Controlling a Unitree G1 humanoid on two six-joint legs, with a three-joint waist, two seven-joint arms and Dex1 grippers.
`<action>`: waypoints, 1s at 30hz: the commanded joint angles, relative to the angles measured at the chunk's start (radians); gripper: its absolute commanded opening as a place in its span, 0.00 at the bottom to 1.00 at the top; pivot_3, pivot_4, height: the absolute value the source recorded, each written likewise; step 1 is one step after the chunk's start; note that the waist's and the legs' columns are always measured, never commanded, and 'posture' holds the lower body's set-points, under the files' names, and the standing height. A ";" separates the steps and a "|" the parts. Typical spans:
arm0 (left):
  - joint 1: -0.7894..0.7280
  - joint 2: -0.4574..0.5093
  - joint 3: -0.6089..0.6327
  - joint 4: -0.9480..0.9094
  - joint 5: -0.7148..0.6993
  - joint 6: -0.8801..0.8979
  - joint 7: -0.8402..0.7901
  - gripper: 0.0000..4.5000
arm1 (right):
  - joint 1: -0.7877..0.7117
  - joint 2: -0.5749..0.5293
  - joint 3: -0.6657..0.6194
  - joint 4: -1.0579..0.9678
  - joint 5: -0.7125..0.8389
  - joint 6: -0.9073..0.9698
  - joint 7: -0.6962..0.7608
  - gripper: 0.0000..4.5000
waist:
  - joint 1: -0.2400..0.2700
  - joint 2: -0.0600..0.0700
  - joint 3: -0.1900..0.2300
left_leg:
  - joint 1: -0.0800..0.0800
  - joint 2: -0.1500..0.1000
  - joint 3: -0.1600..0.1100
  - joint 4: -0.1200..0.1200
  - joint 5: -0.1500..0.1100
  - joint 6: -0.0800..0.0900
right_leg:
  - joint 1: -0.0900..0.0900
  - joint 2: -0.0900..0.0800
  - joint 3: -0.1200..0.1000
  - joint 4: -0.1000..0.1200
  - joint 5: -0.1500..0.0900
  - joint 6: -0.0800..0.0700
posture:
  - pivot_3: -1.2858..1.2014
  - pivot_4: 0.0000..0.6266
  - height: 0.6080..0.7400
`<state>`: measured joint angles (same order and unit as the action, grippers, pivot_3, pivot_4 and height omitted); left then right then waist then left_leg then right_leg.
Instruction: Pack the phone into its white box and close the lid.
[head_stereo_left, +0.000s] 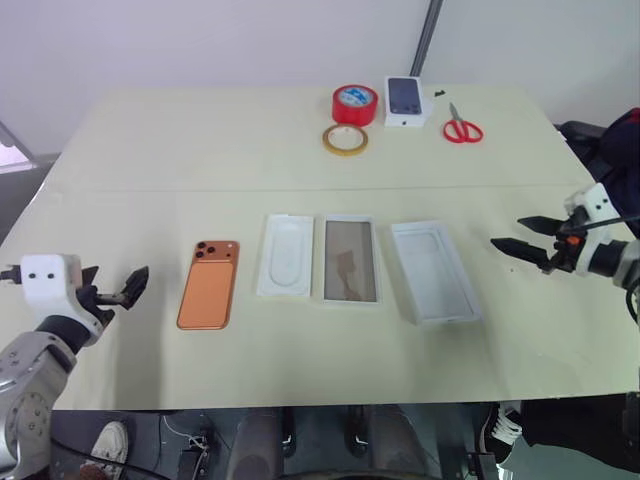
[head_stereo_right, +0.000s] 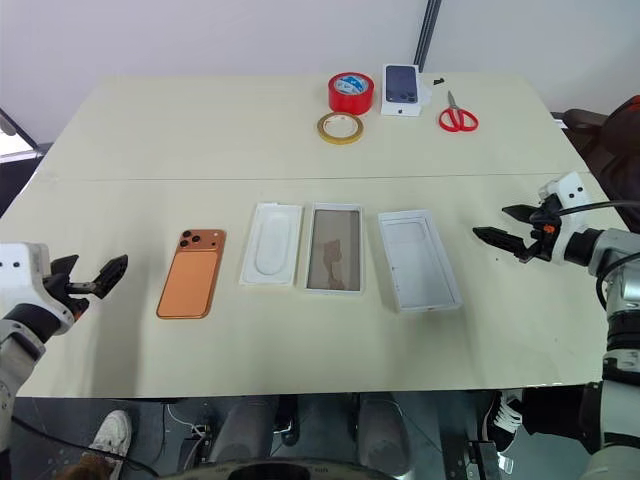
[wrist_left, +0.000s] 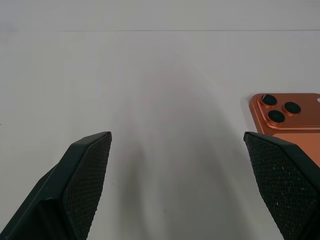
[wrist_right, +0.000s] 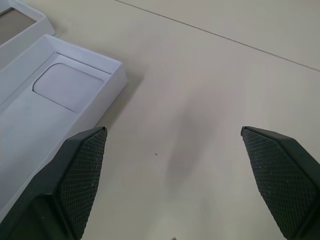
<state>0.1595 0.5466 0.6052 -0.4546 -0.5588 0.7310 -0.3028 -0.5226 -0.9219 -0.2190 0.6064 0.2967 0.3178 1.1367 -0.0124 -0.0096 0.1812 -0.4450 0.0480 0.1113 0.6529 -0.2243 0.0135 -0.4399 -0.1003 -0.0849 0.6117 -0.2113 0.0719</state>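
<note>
Nearest, at the front corners of the cream surface (head_stereo_left: 150, 150), both arms hover with nothing in them. The left gripper (head_stereo_left: 128, 290) has its fingers (wrist_left: 85, 175) spread wide apart and released, just to the left of the phone (head_stereo_left: 209, 284), not touching it. The right gripper (head_stereo_left: 525, 240) also holds its fingers (wrist_right: 80, 180) fully parted and grasps nothing; it sits to the right of the row of items, apart from them.

Across the middle of the surface four flat things lie side by side. From the robot's left: the orange phone, back up, with its dark camera cluster at the far end; a white tray insert (head_stereo_left: 285, 255) with a rounded oblong recess; a white-rimmed tray (head_stereo_left: 350, 261) with a brownish reflective inside; and the white box (head_stereo_left: 434, 271), open side up and slightly slanted, showing a square impression near its far end. Which of the white pieces is the lid cannot be told.

At the far edge lie a tan tape ring (head_stereo_left: 345, 139), a red tape roll (head_stereo_left: 355, 104), a small white box with a dark phone picture (head_stereo_left: 406, 102) and red-handled scissors (head_stereo_left: 461, 127).
</note>
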 joint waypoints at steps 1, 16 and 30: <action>-0.002 -0.003 0.009 -0.037 -0.003 -0.016 0.005 0.99 | -0.045 0.002 -0.003 0.006 0.000 -0.023 -0.001 1.00 | 0.000 0.000 0.000 | 0.000 0.000 0.000 0.000 0.000 0.000 | 0.000 0.000 0.000 0.000 0.000 0.000 | 0.52 0.24 0.97; -0.065 -0.006 -0.051 -0.117 -0.090 0.060 0.019 0.99 | -0.023 0.092 0.055 -0.236 0.028 0.027 -0.016 1.00 | 0.003 0.000 0.000 | 0.000 0.000 0.000 0.001 0.001 0.000 | 0.001 0.001 0.000 0.001 0.000 0.000 | 0.52 0.24 0.97; -0.402 -0.123 -0.310 -0.093 -0.216 0.474 0.233 0.99 | 0.113 0.174 0.214 -0.851 0.054 0.205 -0.125 1.00 | 0.010 -0.001 0.000 | 0.002 0.000 -0.002 0.002 0.003 0.002 | 0.004 0.003 0.000 0.002 0.000 0.001 | 0.52 0.24 0.97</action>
<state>-0.2221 0.4354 0.2814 -0.5486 -0.7542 1.1561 -0.1051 -0.4028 -0.7538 -0.0042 -0.1923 0.3465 0.5189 1.0268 -0.0027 -0.0109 0.1809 -0.4434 0.0487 0.1093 0.6554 -0.2213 0.0154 -0.4362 -0.0971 -0.0851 0.6141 -0.2111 0.0729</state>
